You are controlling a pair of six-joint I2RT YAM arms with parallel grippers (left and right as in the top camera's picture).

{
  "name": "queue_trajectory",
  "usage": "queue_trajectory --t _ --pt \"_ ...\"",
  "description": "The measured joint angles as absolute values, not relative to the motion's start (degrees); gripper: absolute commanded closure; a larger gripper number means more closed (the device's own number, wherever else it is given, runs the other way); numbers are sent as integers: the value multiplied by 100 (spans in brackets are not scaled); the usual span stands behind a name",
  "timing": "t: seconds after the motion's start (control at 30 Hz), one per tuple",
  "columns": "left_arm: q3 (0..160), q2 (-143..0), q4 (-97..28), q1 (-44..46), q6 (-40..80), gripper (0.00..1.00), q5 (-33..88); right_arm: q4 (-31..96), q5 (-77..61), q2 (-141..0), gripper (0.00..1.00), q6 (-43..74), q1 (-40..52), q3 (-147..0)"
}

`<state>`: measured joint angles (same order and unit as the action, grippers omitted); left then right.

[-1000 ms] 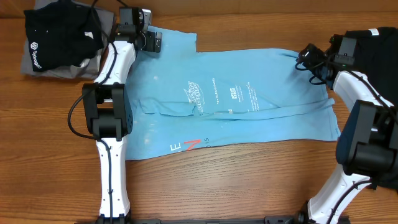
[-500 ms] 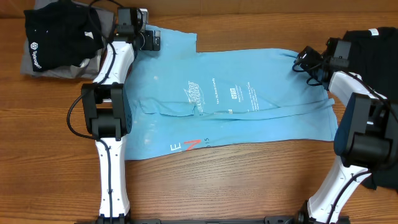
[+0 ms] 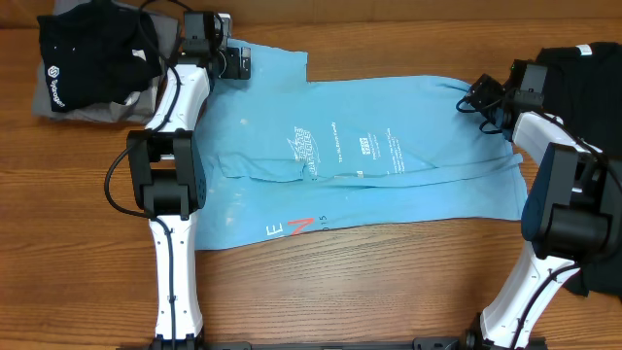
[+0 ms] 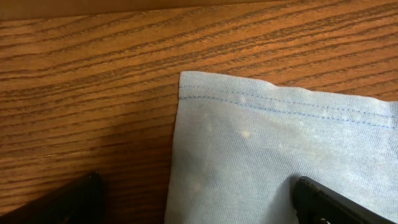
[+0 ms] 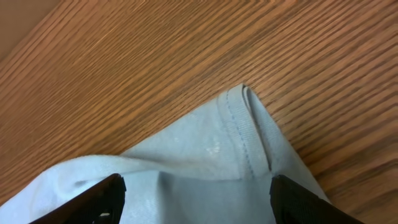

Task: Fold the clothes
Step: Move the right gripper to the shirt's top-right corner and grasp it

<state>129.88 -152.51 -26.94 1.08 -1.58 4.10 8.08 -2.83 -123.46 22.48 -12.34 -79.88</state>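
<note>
A light blue T-shirt (image 3: 389, 180) with white print and red-and-white lettering lies spread flat across the middle of the table. My left gripper (image 3: 230, 61) is open at its far left corner. In the left wrist view (image 4: 199, 208) one finger is over bare wood and the other over the hemmed corner (image 4: 273, 143). My right gripper (image 3: 481, 97) is open at the shirt's far right corner. In the right wrist view (image 5: 196, 202) both fingers straddle the seamed, slightly bunched corner (image 5: 230, 149). Neither gripper holds cloth.
A black garment (image 3: 92, 49) lies on a grey one (image 3: 68, 105) at the far left corner. Another black garment (image 3: 588, 78) lies at the right edge, behind the right arm. Wooden table (image 3: 389, 282) shows in front of the shirt.
Both grippers are still at their shirt corners: the left has hardly moved, the right has come down a little. The shirt has not moved.
</note>
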Motion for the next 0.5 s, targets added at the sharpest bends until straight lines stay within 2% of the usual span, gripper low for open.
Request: queue_trajectory --t 0.5 --pt "12991 -15251 -2716 108 -161 0 410 456 -191 -12357 22 2248 -1234 -7990"
